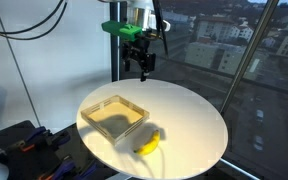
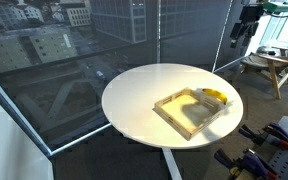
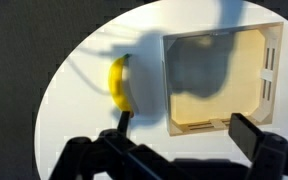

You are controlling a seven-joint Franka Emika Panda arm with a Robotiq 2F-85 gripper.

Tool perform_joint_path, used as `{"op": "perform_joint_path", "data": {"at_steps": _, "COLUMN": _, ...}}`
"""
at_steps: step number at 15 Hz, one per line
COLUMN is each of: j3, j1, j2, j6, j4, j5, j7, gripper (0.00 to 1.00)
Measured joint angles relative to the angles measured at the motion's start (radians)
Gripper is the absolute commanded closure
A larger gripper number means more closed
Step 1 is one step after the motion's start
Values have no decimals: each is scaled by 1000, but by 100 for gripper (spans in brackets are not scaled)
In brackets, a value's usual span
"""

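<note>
While the jaws hung wide open and empty, well above the round tabletop (image 1: 189,115), a banana (image 3: 119,85) lay below them, just beside a shallow wooden tray (image 3: 166,90) with a strip of bare surface between the two. The banana looked light, soft and easily bruised, its skin smooth; a gentle pinch across the middle of its curve seemed the safest hold. The tray looked stiff and light, best taken by one thin wall. One dark fingertip (image 3: 121,122) covered the banana's lower end in the wrist view, in an exterior view the tray's wall hid part of the banana (image 2: 216,96), and whether it was real or a toy could not be told.
</note>
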Motion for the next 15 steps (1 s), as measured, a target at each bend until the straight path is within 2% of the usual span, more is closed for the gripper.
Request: {"op": "perform_joint_path", "data": {"at_steps": 15, "j3": 11, "j1": -25, "j2": 170, "j6": 145, "j4": 57, "j5": 37, "j7": 0, "gripper": 0}}
